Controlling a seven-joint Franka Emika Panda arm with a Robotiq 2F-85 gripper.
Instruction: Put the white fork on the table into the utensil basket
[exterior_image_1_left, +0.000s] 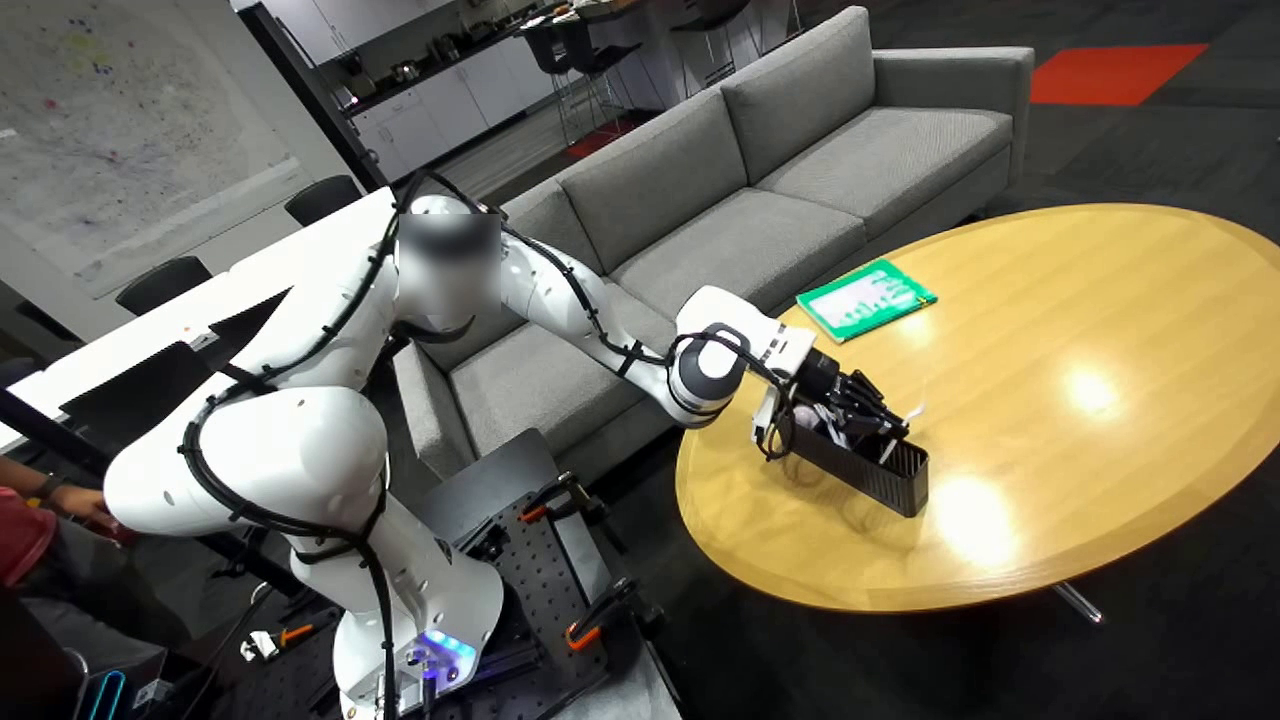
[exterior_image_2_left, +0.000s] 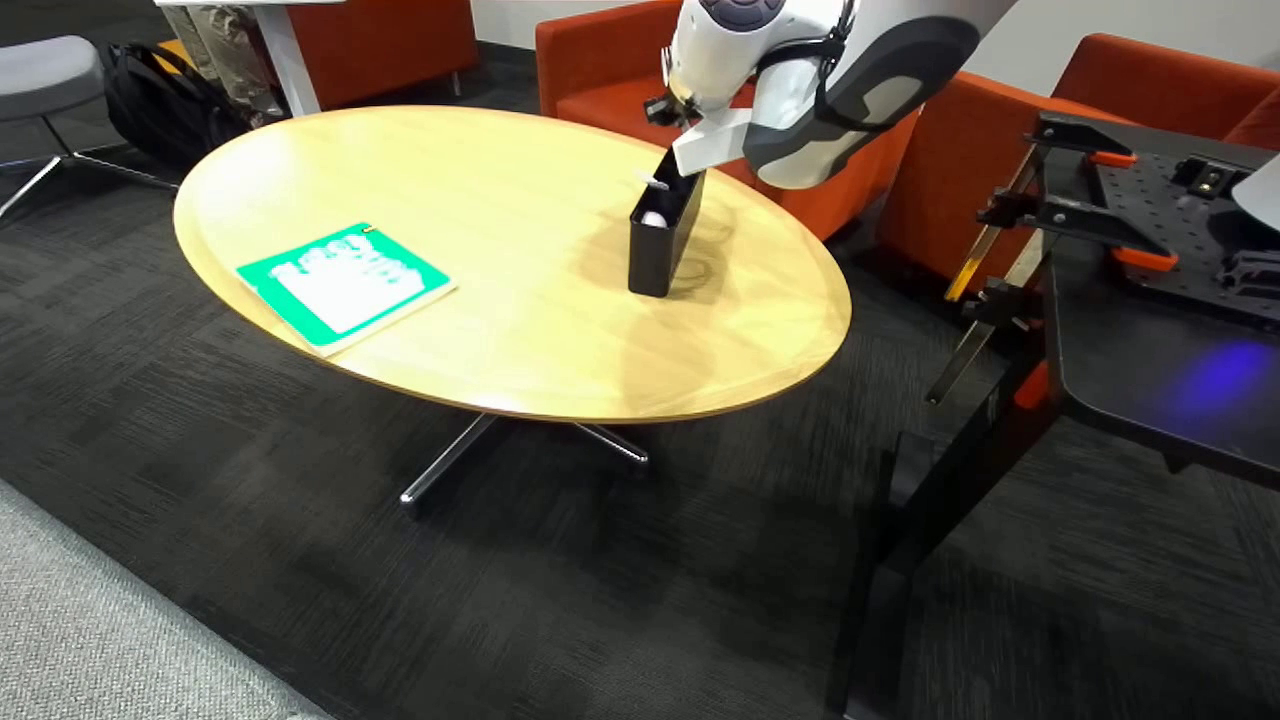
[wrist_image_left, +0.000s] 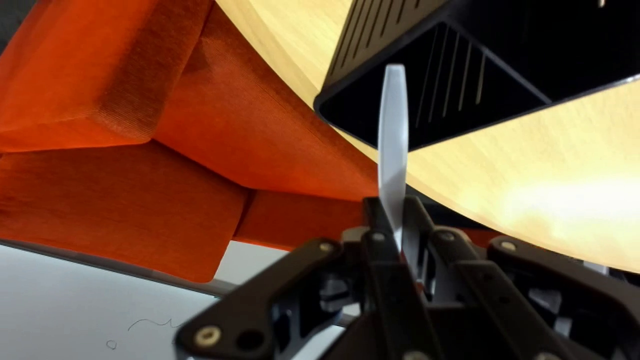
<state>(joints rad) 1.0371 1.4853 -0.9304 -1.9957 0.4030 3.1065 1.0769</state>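
My gripper (wrist_image_left: 393, 210) is shut on the white fork (wrist_image_left: 393, 130); a flat, thin end of it reaches past the fingertips across the utensil basket's opening. I cannot tell whether that end is inside or above. In an exterior view the fork's tines (exterior_image_2_left: 667, 62) point up beside the gripper (exterior_image_2_left: 664, 108). The utensil basket (exterior_image_1_left: 868, 476) is black, oblong and slotted, and stands on the yellowish wooden table (exterior_image_1_left: 1060, 300). It also shows in the wrist view (wrist_image_left: 380, 37) and in an exterior view (exterior_image_2_left: 652, 262), where the wrist hides its far end. The gripper (exterior_image_1_left: 900, 425) is over the basket.
Other white pieces (exterior_image_2_left: 654, 218) are in or at the basket. A green-and-white card (exterior_image_1_left: 868, 298) lies on the table and shows in both exterior views (exterior_image_2_left: 345, 278). A grey sofa (exterior_image_1_left: 740, 230) and orange armchairs (exterior_image_2_left: 610, 70) stand close around the table.
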